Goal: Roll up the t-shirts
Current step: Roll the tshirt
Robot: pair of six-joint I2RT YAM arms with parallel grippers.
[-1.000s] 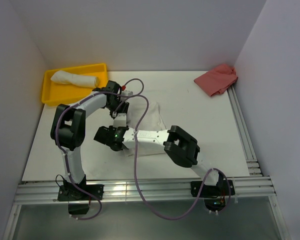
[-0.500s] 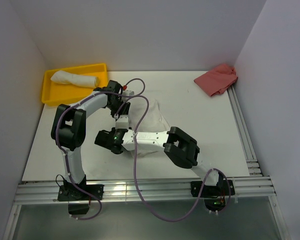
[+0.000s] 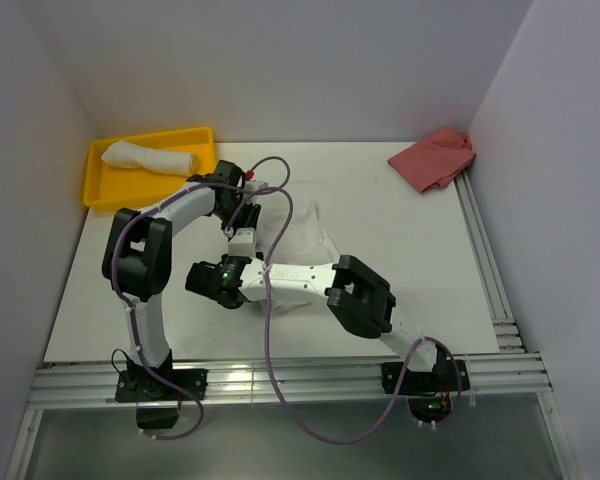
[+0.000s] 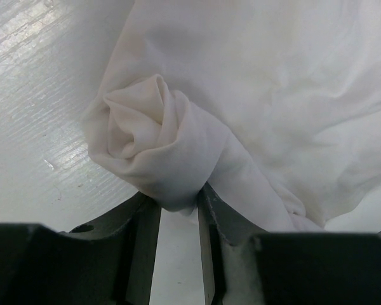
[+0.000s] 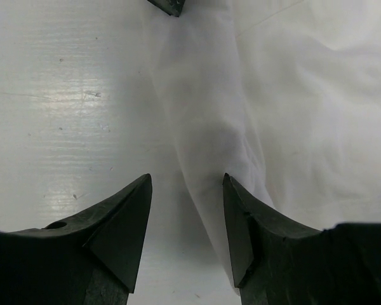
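Two tools down on one garment. Pinches with the left tool (image 4: 178, 213), drawn almost together on the tight coiled end of the t-shirt (image 4: 273, 82), right where the coil narrows into the loose cloth. Holds the right tool (image 5: 184, 190) spread wide, low over the bench (image 5: 63, 95), astride a thin edge of the same cloth without clamping it.

Finds that t-shirt (image 3: 305, 235) mid-bench, tucked under and just beyond both wrists. Shows only a small snug coil at the left end, with the rest spread flat and wrinkled to the right.

Looks light, limp and thin, sheer enough at the edge to let the bench show through. Has no stiffness to keep a roll, so seems likely to sag, slide on the smooth surface and uncoil once released. Should handle best taken at the coil itself, deep across its whole thickness, never by one loose layer. Would want the spread tool closed on the coil's other end so both ends turn together. Risks a lopsided, cone-shaped roll otherwise.

Farther out, at the far left, shows a yellow tray (image 3: 202, 140) with one rolled t-shirt (image 3: 150, 157) lying inside. Leaves a pinkish-red cloth (image 3: 435, 157) at the far right corner, well apart and no part of the job.
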